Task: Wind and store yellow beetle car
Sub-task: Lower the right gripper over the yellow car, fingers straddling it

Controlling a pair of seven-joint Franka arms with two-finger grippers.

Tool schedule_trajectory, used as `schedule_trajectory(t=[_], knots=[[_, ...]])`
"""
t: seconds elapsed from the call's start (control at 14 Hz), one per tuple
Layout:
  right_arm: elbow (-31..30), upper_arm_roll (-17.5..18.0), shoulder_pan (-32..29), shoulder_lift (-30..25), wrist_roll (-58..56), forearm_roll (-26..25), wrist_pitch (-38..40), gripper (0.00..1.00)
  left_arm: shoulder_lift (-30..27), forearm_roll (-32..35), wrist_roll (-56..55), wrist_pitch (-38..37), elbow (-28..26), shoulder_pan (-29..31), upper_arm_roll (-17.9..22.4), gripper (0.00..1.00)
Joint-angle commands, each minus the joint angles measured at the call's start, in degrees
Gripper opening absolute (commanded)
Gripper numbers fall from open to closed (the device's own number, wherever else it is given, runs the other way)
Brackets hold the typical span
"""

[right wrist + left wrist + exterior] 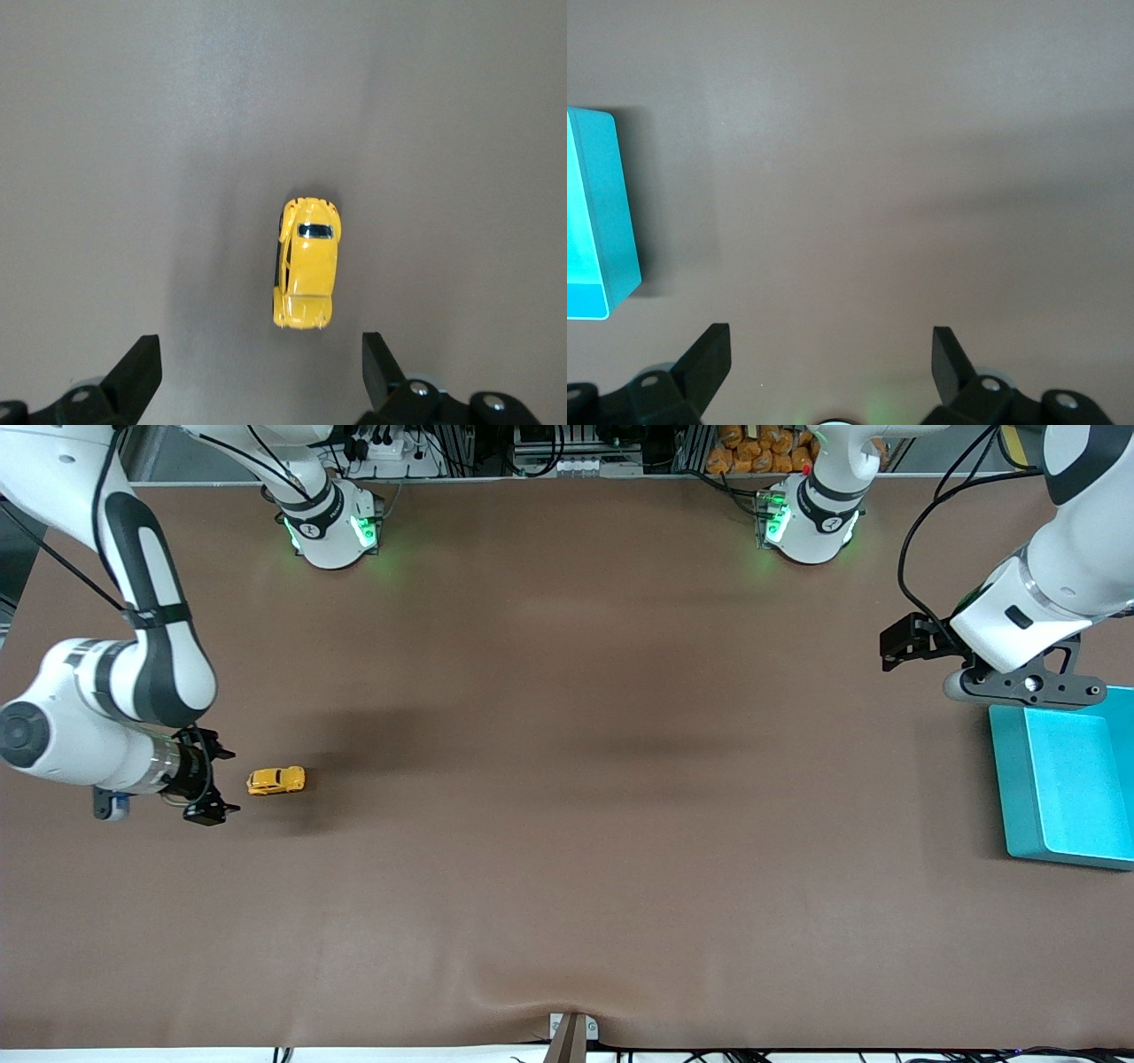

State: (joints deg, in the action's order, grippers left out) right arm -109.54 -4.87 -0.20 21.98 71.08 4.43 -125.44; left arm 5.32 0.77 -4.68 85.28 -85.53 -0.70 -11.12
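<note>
The yellow beetle car (pixel 275 780) stands on its wheels on the brown table toward the right arm's end. In the right wrist view the car (pixel 306 263) lies just ahead of the fingertips, apart from them. My right gripper (pixel 213 784) is open and empty, well above the table and short of the car, on the side toward the table's end. My right gripper (pixel 260 372) shows both dark fingers spread wide. My left gripper (pixel 899 642) is open and empty, over bare table next to the teal bin. In the left wrist view my left gripper (pixel 830 363) holds nothing.
A teal bin (pixel 1014 797) sits at the left arm's end of the table, also in the left wrist view (pixel 602 221). The brown mat has a wrinkle at its front edge (pixel 567 1001). Cables and orange items lie past the arm bases.
</note>
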Motion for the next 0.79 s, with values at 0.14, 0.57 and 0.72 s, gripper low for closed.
schedule_trajectory(t=[0.14,0.57,0.72], knots=[[-3.9,0.1,-0.9,0.9,7.3,1.0,-7.8,1.0,0.3,1.4,-1.3,0.0,0.8,-0.4,-0.3,1.0],[-9.1,0.2,-0.5,2.5,10.4,0.8,-14.5,1.0,0.3,1.3,-1.4,0.0,0.8,-0.4,-0.3,1.0],[-10.5,0.2,-0.2,3.3,10.4,0.8,-17.5,1.0,0.3,1.3,-2.2,0.0,0.8,-0.5,-0.3,1.0]])
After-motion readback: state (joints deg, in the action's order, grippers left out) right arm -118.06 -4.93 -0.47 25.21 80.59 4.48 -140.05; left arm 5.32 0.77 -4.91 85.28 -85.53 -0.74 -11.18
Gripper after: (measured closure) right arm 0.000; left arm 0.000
